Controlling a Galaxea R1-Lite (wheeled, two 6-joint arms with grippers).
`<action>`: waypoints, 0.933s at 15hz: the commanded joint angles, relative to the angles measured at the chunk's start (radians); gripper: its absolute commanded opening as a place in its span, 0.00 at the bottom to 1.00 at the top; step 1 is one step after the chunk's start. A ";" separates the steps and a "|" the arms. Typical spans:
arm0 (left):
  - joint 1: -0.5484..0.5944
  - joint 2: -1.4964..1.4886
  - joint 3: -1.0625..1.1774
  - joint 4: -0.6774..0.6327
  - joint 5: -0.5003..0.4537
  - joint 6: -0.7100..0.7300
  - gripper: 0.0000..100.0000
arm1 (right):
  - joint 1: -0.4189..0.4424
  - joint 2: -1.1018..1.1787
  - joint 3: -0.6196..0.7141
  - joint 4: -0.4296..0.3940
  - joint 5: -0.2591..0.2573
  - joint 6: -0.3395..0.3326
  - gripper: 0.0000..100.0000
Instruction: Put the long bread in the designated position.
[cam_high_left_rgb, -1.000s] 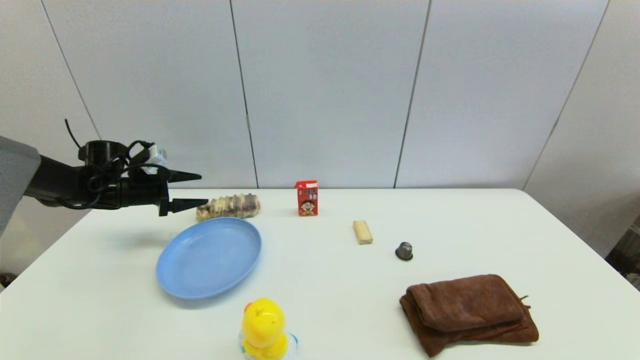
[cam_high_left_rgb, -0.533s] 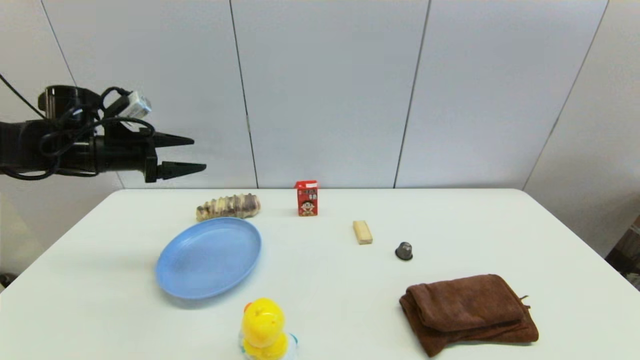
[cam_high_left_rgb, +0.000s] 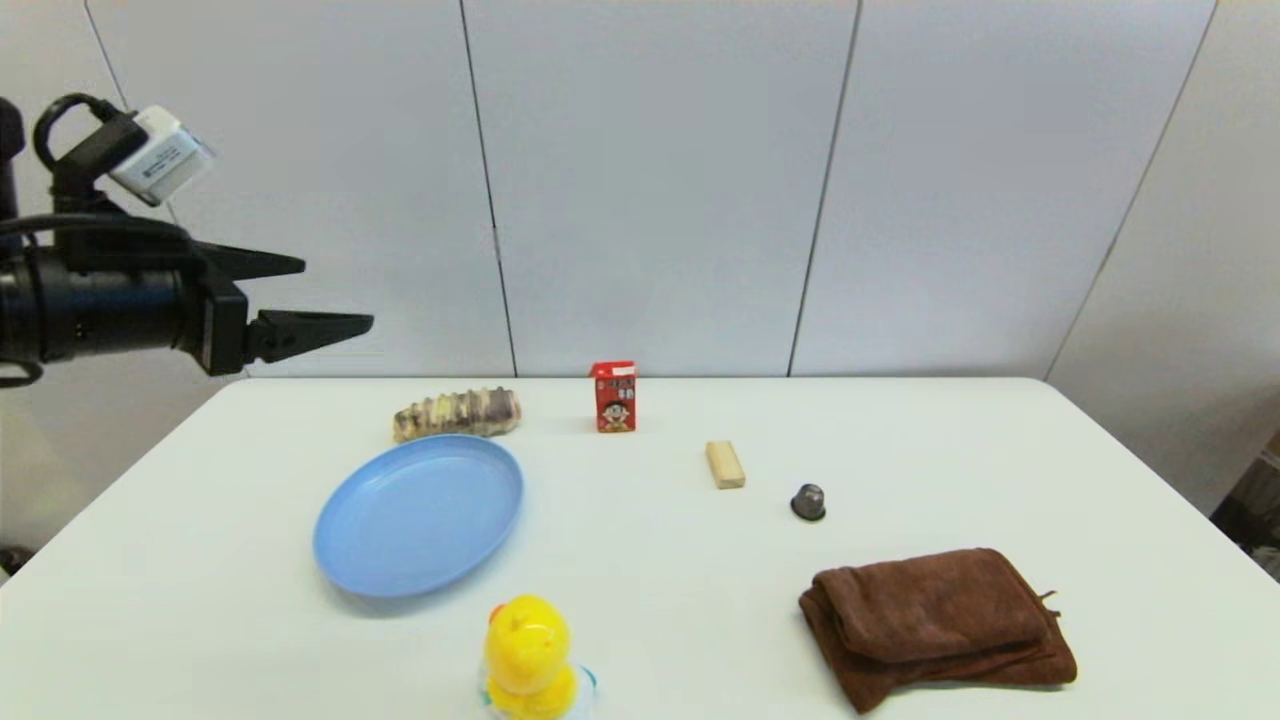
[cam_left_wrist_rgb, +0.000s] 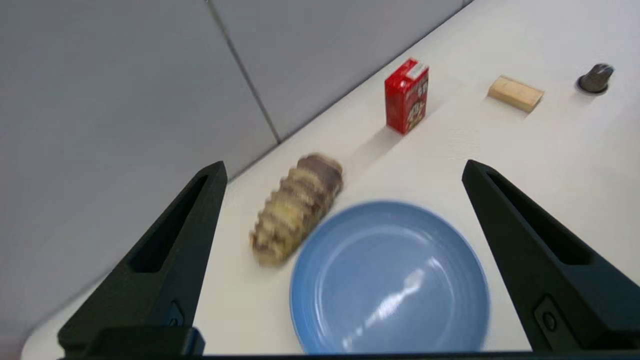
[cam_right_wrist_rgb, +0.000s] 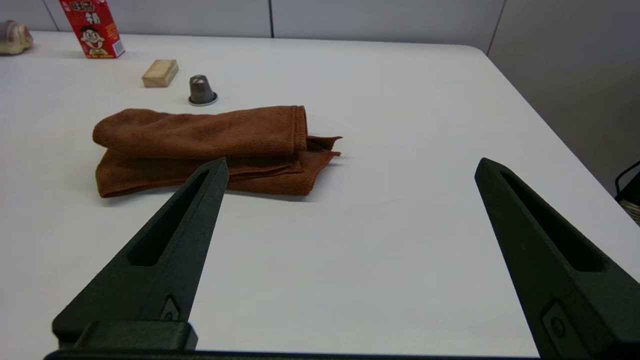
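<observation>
my left gripper (cam_high_left_rgb: 300, 300) hangs high in the air, up and off to the left of the plate (cam_high_left_rgb: 418, 515), with its fingers spread wide and nothing in them. the bread (cam_high_left_rgb: 457, 412) lies flat on the table (cam_high_left_rgb: 1000, 440), just behind the plate's far rim, very near it. i can't tell if they touch. my right gripper (cam_right_wrist_rgb: 345, 210) is wide too, low over bare table near the towel (cam_right_wrist_rgb: 200, 147), and holds nothing.

what could go wrong: if i come down for the bread, a finger could hit the plate rim and tip or push the plate. the bread is round, so a bad pinch could make it roll toward the red box (cam_high_left_rgb: 614, 396). the spot to put it in has no mark, so i could miss it.

the bread is long, bumpy, with tan and dark brown stripes, and looks soft. the plate is blue, round, smooth and shiny. the towel is brown, fuzzy and folded. the block (cam_high_left_rgb: 725, 464) is pale wood with flat sides.
</observation>
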 joint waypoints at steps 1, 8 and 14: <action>-0.034 -0.336 0.264 -0.003 0.092 -0.036 1.00 | 0.000 0.001 0.000 0.000 0.000 0.000 1.00; -0.041 -0.754 0.652 -0.188 0.092 -0.168 1.00 | 0.000 0.001 0.000 0.000 0.000 0.000 1.00; -0.038 -0.987 0.830 -0.285 0.095 -0.282 1.00 | 0.000 0.001 0.000 0.000 0.000 0.000 1.00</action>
